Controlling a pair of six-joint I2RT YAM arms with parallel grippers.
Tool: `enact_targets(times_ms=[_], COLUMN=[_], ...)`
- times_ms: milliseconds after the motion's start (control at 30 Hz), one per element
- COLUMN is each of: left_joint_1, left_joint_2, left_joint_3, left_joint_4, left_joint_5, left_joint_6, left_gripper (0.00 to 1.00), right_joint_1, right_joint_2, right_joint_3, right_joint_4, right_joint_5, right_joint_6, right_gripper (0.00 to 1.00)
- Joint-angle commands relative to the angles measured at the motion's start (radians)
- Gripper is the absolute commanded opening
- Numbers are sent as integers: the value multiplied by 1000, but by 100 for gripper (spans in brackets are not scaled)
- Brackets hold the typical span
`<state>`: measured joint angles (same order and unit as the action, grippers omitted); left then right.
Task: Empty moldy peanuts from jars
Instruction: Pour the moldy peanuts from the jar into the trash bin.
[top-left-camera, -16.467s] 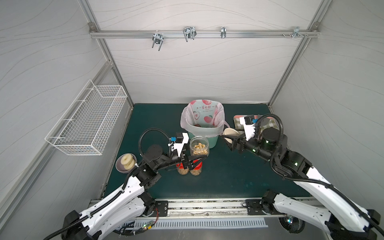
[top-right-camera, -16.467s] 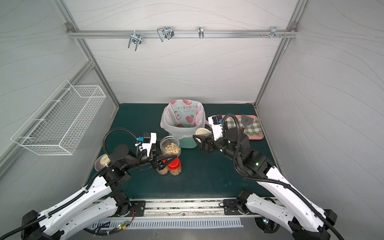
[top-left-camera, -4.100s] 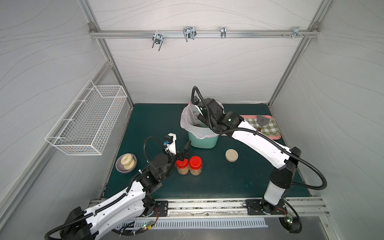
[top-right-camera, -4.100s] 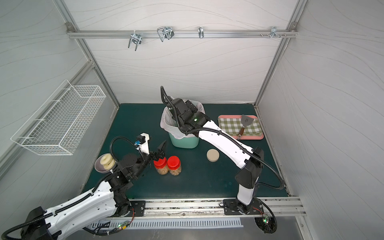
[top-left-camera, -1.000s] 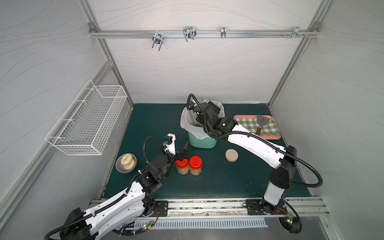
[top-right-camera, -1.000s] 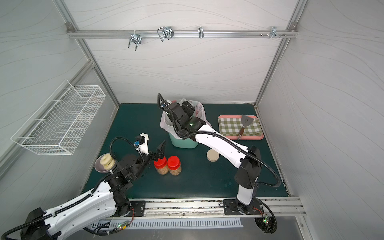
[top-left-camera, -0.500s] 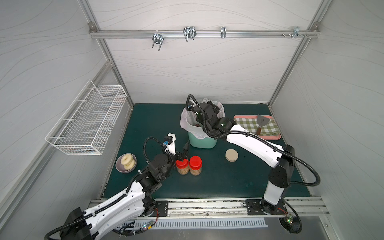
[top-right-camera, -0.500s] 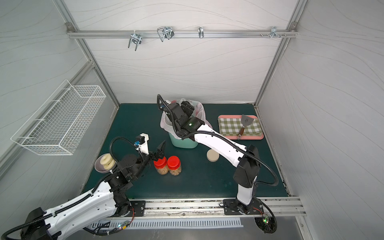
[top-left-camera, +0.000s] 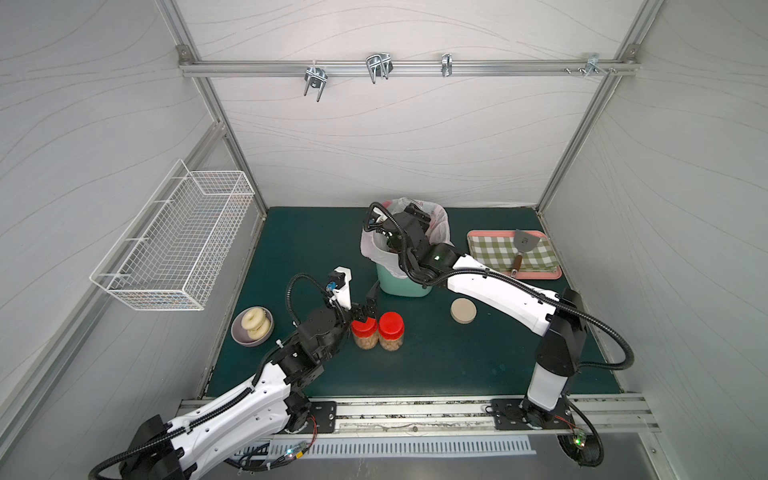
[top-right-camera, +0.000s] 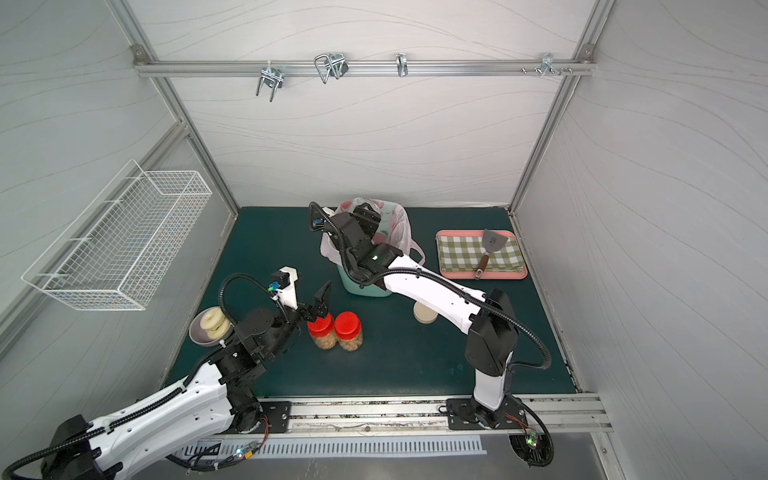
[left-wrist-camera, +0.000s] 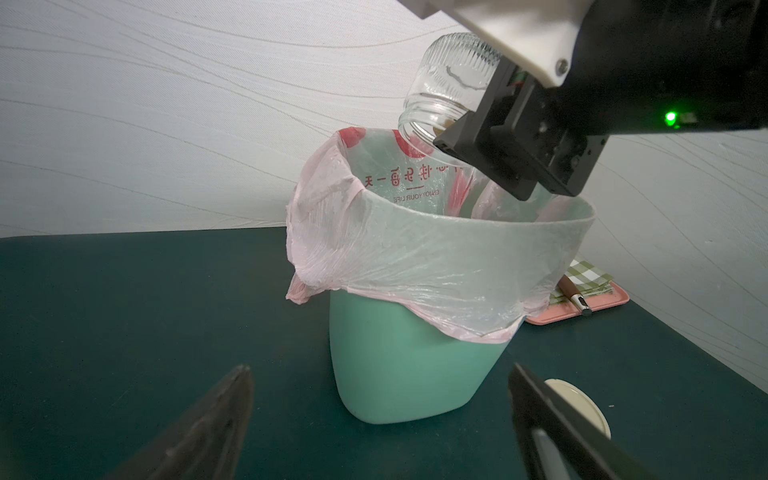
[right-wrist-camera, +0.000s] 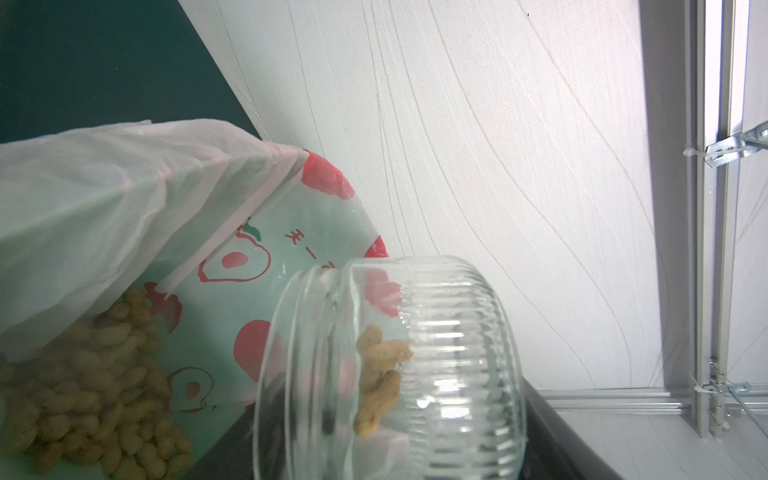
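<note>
Now that wide jar (right-wrist-camera: 457, 332), clamped by right gripper (left-wrist-camera: 490, 112), has emptied into bin (top-left-camera: 399, 286) (few peanuts (right-wrist-camera: 382, 365) cling): two red-lidded jars (top-left-camera: 390, 326) pending; left gripper (left-wrist-camera: 380, 372) agape.

The bin (left-wrist-camera: 407, 374) was mint green, lined with a pale pink translucent bag (right-wrist-camera: 104, 216) printed with red apples and red lettering. The glass jar (right-wrist-camera: 436, 353) was clear and ribbed. The peanuts (right-wrist-camera: 95, 399) were tan, perhaps speckled darker, though blur hid detail. The two screw lids (top-left-camera: 365, 328) were red and the loose lid (top-left-camera: 464, 310) beige. The cloth (top-left-camera: 494, 253) was green-and-white checked, its tray (top-left-camera: 536, 275) pink. The table mat (top-left-camera: 436, 365) was dark teal.
</note>
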<state>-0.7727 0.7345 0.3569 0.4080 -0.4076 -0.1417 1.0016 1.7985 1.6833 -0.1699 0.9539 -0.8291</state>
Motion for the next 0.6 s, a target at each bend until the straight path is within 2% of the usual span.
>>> enact_targets(times_ms=[0,133,267,467,567], left_joint_1=[3,4,5,4,5], left_joint_2=[-15,-13,-16,-21,-21], left_joint_3=[1,1,2,-1,-1], left_joint_4=[27,25,26,25,24], left_joint_5=[-9,-8,-10,-11,-11], left_joint_6=[5,5,5,6,5], left_gripper=[97,97,97,97,97], right_joint_1=[25,4,40,31,33], right_joint_2=[-22,19,18,55,58], right_joint_3=[-28,-14,-64,-121,-135], right_joint_4=[193,236,359,584,649], right_joint_5=[29,74,88,129,128], right_joint_6=[-120,-217,-353,-564,-613], right_gripper=[0,0,0,0,0])
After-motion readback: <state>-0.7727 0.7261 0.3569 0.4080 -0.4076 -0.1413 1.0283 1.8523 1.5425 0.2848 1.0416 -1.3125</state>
